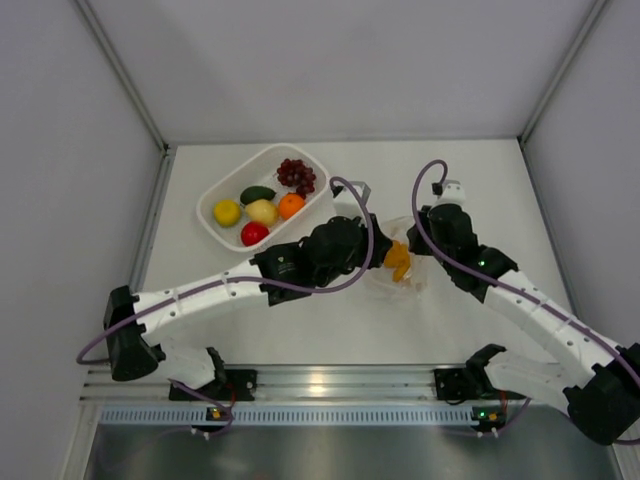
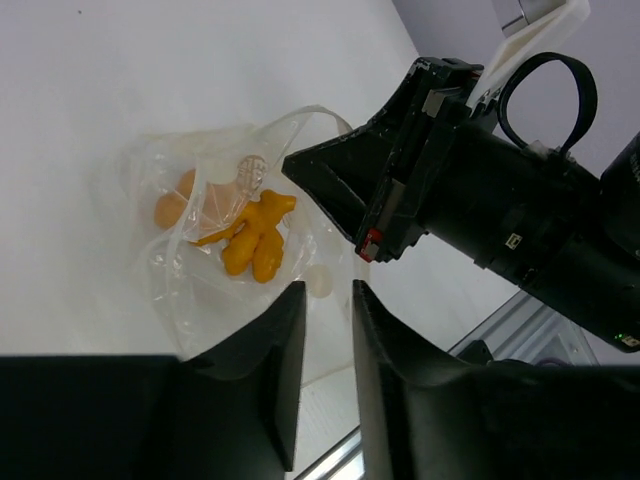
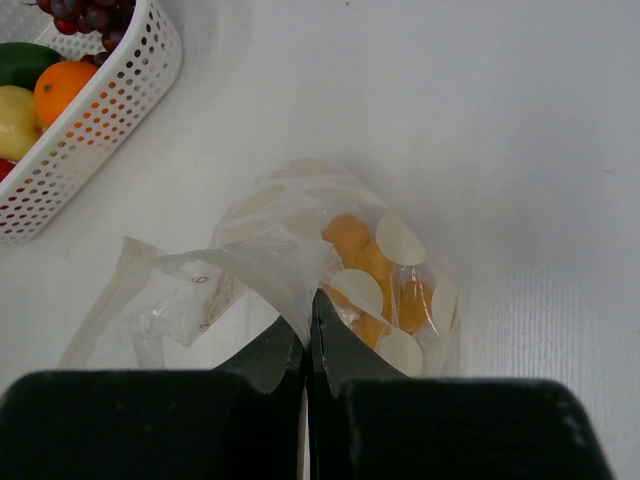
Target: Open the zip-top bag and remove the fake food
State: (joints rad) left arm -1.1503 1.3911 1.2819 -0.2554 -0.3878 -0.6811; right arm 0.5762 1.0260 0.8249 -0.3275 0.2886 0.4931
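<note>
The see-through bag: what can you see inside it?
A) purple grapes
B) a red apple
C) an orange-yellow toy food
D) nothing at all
C: an orange-yellow piece shows through the zip-top bag, while the apple and grapes lie in the white basket.
</note>
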